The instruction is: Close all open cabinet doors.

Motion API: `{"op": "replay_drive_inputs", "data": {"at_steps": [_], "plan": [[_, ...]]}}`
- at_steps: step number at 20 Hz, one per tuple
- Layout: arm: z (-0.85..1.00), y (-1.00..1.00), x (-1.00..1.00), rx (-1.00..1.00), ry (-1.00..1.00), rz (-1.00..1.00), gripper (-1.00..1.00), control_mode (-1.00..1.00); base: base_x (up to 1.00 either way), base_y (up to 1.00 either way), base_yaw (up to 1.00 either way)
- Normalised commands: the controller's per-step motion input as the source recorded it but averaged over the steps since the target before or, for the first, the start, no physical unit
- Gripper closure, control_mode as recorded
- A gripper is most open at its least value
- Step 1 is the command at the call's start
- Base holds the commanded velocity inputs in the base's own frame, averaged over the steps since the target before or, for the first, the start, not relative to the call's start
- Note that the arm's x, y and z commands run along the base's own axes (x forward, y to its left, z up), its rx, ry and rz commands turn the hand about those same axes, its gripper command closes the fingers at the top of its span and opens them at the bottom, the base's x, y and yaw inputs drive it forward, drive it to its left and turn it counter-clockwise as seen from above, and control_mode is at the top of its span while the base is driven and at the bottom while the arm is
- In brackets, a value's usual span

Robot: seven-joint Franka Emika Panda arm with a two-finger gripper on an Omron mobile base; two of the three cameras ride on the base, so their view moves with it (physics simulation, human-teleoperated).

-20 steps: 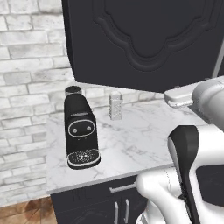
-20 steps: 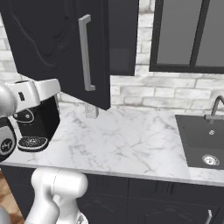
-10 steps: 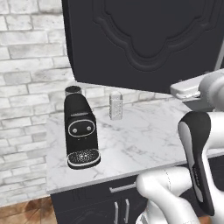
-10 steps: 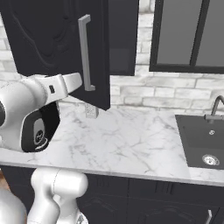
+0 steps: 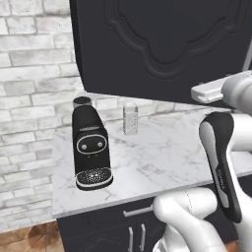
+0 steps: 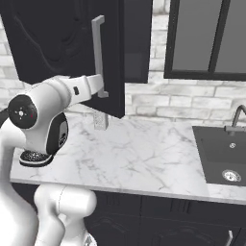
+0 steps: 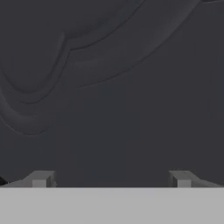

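The large matte black wall-cabinet door (image 6: 62,48) with raised curved moulding stands swung open directly ahead of the pincer (image 7: 111,178), whose tips sit spread wide apart, holding nothing, close against the panel's face. To shut it well, the arm should probably press flat on the panel near the long vertical silver bar handle (image 6: 98,55), pushing steadily through the swing. Whether the tips actually touch the door cannot be told.

several cabinet doors (image 5: 162,47), 1 coffee machine (image 5: 90,145), 1 shaker (image 5: 130,118), 1 sink (image 6: 226,153), 1 faucet (image 6: 235,117)
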Motion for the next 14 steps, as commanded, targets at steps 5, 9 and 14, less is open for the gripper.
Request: {"op": "replay_drive_inputs", "data": {"at_steps": [5,9,14], "plan": [[-0.01,0.00,0.60,0.00,0.00,0.00,-1.00,-1.00,0.00,0.00,0.00],[0.00,0.00,0.69,0.00,0.00,0.00,-1.00,-1.00,0.00,0.00,0.00],[0.00,0.00,0.77,0.00,0.00,0.00,-1.00,-1.00,0.00,0.00,0.00]]}}
